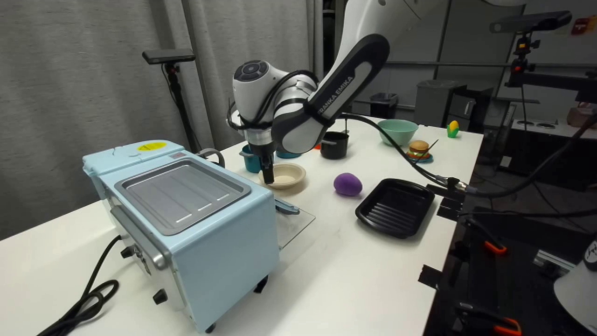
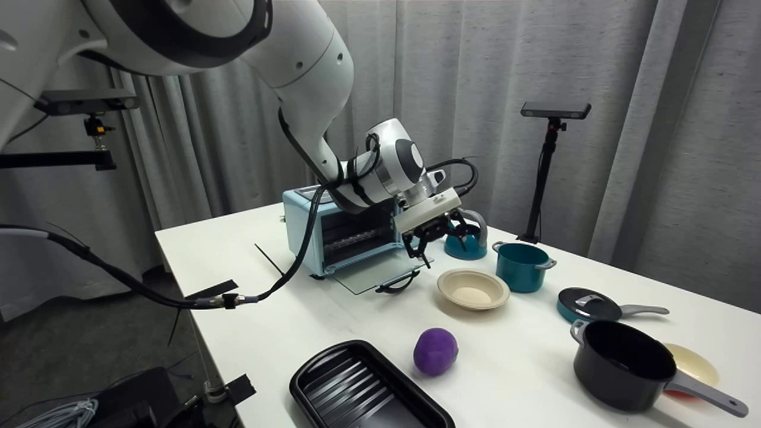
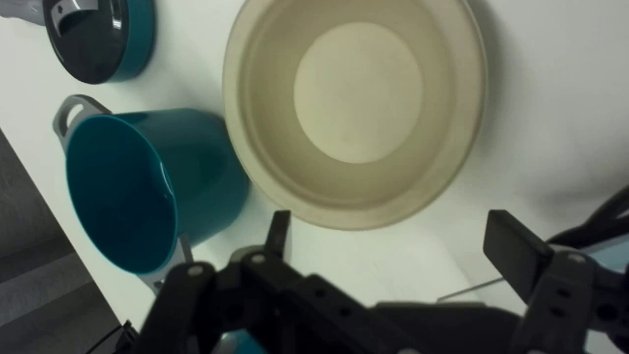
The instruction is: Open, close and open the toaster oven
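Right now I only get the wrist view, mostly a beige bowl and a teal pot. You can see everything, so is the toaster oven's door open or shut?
Observer: Open. In both exterior views the toaster oven has its glass door lowered.
Visitor: Oh, nice! Is there anything on its roof?
Observer: Yes, on its top is a grey ribbed panel.
Visitor: And what else am I missing out there?
Observer: A purple rounded object lies between the beige bowl and a black ribbed tray.
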`<move>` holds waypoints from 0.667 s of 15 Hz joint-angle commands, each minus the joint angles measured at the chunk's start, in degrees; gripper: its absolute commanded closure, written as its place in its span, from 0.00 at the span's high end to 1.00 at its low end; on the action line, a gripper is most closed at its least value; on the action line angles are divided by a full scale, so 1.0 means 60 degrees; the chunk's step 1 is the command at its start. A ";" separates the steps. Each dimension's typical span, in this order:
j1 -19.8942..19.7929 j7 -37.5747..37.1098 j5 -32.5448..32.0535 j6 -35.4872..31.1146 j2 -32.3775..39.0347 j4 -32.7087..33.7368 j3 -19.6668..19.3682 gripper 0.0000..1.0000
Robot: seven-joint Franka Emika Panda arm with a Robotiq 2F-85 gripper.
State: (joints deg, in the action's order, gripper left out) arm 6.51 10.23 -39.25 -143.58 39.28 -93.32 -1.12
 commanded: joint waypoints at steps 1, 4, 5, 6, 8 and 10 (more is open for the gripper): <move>0.0530 -0.0648 -0.0142 -0.0043 0.0231 0.0108 -0.0221 1.00; 0.0637 -0.0980 -0.0255 -0.0034 0.0318 0.0075 -0.0374 1.00; 0.0630 -0.1068 -0.0254 -0.0048 0.0327 0.0044 -0.0403 1.00; 0.0637 -0.1142 -0.0260 -0.0050 0.0341 0.0023 -0.0426 1.00; 0.0685 -0.1316 -0.0344 -0.0046 0.0392 -0.0011 -0.0517 1.00; 0.0760 -0.1504 -0.0538 -0.0057 0.0442 -0.0024 -0.0650 1.00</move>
State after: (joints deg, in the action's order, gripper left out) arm 9.43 3.81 -40.47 -143.56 41.02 -93.37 -2.87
